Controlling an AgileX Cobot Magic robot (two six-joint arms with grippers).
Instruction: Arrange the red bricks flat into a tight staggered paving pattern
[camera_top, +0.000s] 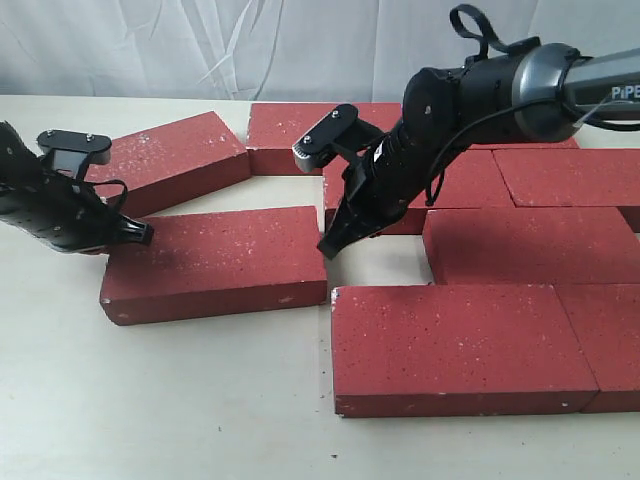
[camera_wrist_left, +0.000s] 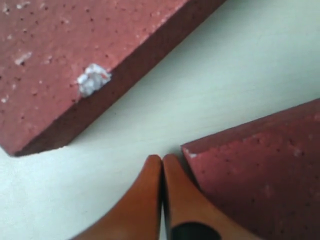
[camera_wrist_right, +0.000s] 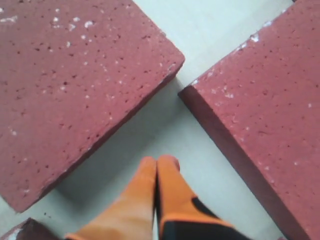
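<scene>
- Red bricks (camera_top: 455, 345) are lying flat on the pale counter (camera_top: 150, 400), most of them sitting packed in staggered rows from the centre out toward 3 o'clock in the exterior view.
- One loose brick (camera_top: 215, 262) is lying slightly askew at 9 o'clock of that group, with a strip of bare counter separating it from the packed rows.
- An angled brick (camera_top: 175, 158) is resting at 10 o'clock, turned diagonally, near the loose brick but apart from it.
- The left gripper (camera_top: 145, 232) is reaching in at the loose brick's 9 o'clock end, jaws pressed together and gripping nothing; its orange fingertips (camera_wrist_left: 147, 185) are sitting just beside that brick's corner, and actual contact is unclear.
- The right gripper (camera_top: 328, 248) is pointing down into the gap at the loose brick's 3 o'clock end, jaws likewise closed and empty, fingertips (camera_wrist_right: 145, 185) hanging over bare counter between two bricks.
</scene>
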